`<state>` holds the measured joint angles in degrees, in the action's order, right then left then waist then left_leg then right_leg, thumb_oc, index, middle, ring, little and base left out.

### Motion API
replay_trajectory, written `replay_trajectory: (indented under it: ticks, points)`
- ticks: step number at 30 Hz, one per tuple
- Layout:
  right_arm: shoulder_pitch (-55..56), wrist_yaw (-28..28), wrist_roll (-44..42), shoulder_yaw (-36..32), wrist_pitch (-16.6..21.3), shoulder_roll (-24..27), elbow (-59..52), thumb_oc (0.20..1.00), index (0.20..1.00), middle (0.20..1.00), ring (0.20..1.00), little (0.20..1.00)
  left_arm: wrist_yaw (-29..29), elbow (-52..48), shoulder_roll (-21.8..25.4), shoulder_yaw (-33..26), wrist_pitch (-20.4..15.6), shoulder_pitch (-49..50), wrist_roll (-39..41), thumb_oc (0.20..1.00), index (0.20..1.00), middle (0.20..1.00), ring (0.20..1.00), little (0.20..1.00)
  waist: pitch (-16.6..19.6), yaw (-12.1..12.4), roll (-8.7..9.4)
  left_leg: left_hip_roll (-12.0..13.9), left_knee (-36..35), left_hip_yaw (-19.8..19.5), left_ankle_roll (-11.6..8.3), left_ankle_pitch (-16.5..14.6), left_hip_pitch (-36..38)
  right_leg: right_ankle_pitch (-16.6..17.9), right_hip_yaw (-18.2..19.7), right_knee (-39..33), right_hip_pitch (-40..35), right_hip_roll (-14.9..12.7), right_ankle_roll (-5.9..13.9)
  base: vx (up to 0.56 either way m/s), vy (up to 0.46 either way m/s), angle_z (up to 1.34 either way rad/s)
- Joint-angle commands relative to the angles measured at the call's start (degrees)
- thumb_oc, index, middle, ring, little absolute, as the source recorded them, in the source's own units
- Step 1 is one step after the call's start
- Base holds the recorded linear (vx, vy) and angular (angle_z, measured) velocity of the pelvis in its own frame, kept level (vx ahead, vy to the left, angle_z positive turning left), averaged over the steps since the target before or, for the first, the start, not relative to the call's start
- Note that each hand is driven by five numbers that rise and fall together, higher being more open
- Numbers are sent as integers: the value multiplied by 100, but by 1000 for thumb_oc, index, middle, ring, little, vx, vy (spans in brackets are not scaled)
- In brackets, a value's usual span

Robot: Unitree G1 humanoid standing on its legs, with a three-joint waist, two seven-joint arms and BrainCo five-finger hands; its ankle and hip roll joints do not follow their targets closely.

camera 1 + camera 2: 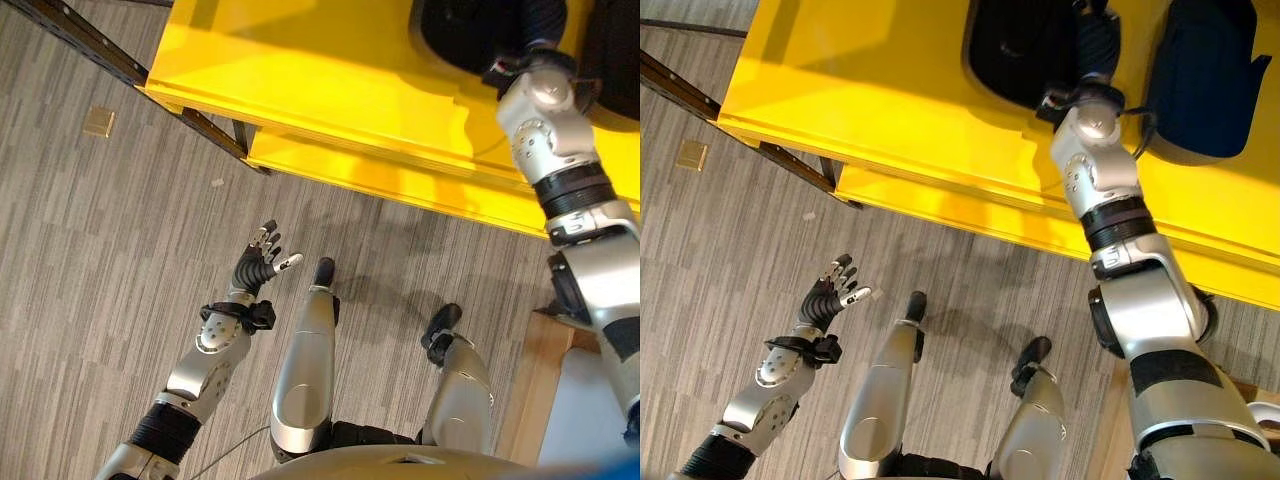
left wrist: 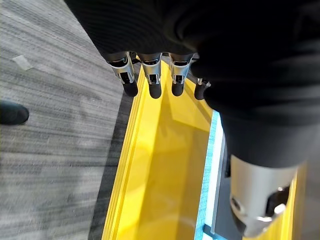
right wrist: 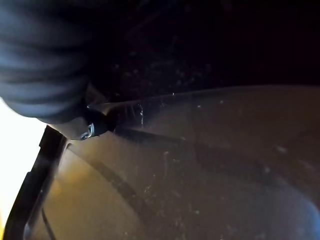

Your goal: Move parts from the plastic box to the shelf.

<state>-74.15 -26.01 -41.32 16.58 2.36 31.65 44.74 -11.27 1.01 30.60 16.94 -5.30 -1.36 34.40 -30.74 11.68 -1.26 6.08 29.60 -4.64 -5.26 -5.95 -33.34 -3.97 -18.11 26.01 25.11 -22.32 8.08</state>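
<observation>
My right arm reaches up onto the yellow shelf (image 1: 870,90). My right hand (image 1: 1096,42) lies against a large black moulded part (image 1: 1015,50) on the shelf top, and its dark cover (image 3: 45,75) shows very close to the part's dusty black surface (image 3: 200,175). A second black part (image 1: 1205,80) lies to the right of it on the same shelf. My left hand (image 1: 262,260) hangs open over the grey floor, fingers (image 2: 150,85) straight, holding nothing, a little in front of the shelf's lower yellow level (image 1: 400,180).
The shelf's dark metal frame (image 1: 90,40) runs off to the upper left. A small tan square (image 1: 99,122) lies on the floor. A light wooden board (image 1: 540,390) with a pale container (image 1: 595,410) beside it sits at the lower right.
</observation>
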Motion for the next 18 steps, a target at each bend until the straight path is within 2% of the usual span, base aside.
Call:
replay_trajectory:
  ticks: [1, 7, 18]
  points:
    - [-754, -27, 243, 189, 417, 347, -42, 200, 200, 200, 200, 200, -14, -507, 264, 18, -343, 116, 0, 1000, 1000, 1000, 1000, 1000, 98, -4, 32, 175, -134, 78, -98, 31, -83, -713, 202, 303, -560, -2, 51, 10, -5, 5]
    - [-1196, 23, 204, 462, 405, 484, 682, 200, 200, 200, 200, 200, -70, -505, 256, 144, -418, -45, 24, 1000, 1000, 1000, 1000, 1000, 97, -36, 57, 204, -123, 80, -91, 26, -200, -724, 222, 317, -422, 24, 56, 7, -1, 2]
    - [-1460, 128, 374, 804, 299, 394, 1311, 200, 200, 200, 200, 200, -182, -480, 228, 225, -524, -233, 65, 1000, 1000, 1000, 1000, 1000, 97, -51, 30, 163, -110, 69, -76, 19, -292, -700, 208, 295, -369, 24, 65, 0, 0, 0]
